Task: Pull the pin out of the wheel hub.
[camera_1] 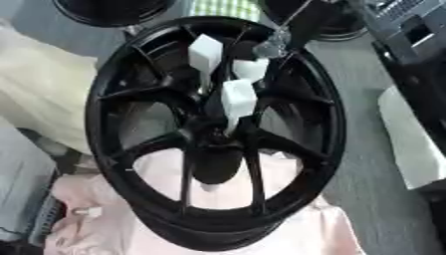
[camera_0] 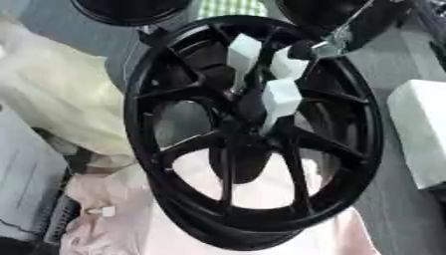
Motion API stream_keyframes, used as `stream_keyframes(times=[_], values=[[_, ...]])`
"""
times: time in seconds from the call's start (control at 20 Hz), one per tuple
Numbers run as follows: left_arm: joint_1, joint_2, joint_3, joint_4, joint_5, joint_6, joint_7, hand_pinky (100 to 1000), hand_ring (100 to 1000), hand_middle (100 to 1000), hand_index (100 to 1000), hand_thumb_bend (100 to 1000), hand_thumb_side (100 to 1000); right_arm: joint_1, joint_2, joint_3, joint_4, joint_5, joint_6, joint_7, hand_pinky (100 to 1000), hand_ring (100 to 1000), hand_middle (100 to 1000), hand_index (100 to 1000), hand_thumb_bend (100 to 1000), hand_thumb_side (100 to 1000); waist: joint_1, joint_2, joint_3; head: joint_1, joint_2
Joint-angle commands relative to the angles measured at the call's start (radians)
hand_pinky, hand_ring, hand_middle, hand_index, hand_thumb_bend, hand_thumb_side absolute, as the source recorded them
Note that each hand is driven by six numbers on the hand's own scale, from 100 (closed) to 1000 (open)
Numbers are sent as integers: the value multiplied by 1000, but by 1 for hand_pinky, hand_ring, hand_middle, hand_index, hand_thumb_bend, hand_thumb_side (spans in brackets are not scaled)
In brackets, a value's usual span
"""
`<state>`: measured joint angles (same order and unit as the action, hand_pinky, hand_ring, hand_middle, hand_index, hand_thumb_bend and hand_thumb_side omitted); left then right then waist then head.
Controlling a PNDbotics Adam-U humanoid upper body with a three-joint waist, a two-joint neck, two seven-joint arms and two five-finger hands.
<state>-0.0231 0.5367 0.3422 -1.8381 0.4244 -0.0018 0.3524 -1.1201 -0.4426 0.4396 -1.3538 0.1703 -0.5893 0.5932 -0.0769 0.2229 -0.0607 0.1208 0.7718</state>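
Dark fingertip reaches a white-headed pin in the black wheel hub point(camera_0: 248, 112); grasp unclear, pink cloth point(camera_0: 261, 189) beneath.

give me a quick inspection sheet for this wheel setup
surface: pink cloth under the wheel, grey floor beside it
job's things: black wheel standing tilted; hub partly covered; three white-headed pins in it
clutter: white box, small white thing, cream cloth
hands: right hand at the hub, grip hidden; left nothing seen
cables: thin line upper right, possibly a cable
surroundings: dark round things at far edge
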Motion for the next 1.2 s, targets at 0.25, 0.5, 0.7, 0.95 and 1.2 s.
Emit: stream_keyframes(times=[0.25,0.5,0.7,0.95,1.2], values=[[0,35,11,-16,-9,3,1,521,522,524,661,126,886,-7,-19,5,-25,50,-318,314,787,781,712,792,420,228,3,-8,2,12,-2],[0,35,10,-16,-11,4,-1,521,522,524,661,125,888,-5,-25,18,-25,74,-318,314,789,782,713,792,416,203,0,-4,4,13,-2],[-1,37,10,-16,-12,4,-2,522,522,524,661,125,888,-11,-37,32,-23,95,-318,314,793,785,717,794,418,214,-1,-3,8,13,-2],[-5,38,7,-16,-11,5,-8,522,522,525,661,125,886,-45,-73,50,-26,105,-318,314,813,804,736,802,430,271,-2,-3,23,1,-2],[-9,40,6,-16,-9,5,-11,522,522,526,661,124,885,-69,-110,96,-6,130,-318,314,820,817,749,808,442,306,-2,-4,37,-18,-2]])
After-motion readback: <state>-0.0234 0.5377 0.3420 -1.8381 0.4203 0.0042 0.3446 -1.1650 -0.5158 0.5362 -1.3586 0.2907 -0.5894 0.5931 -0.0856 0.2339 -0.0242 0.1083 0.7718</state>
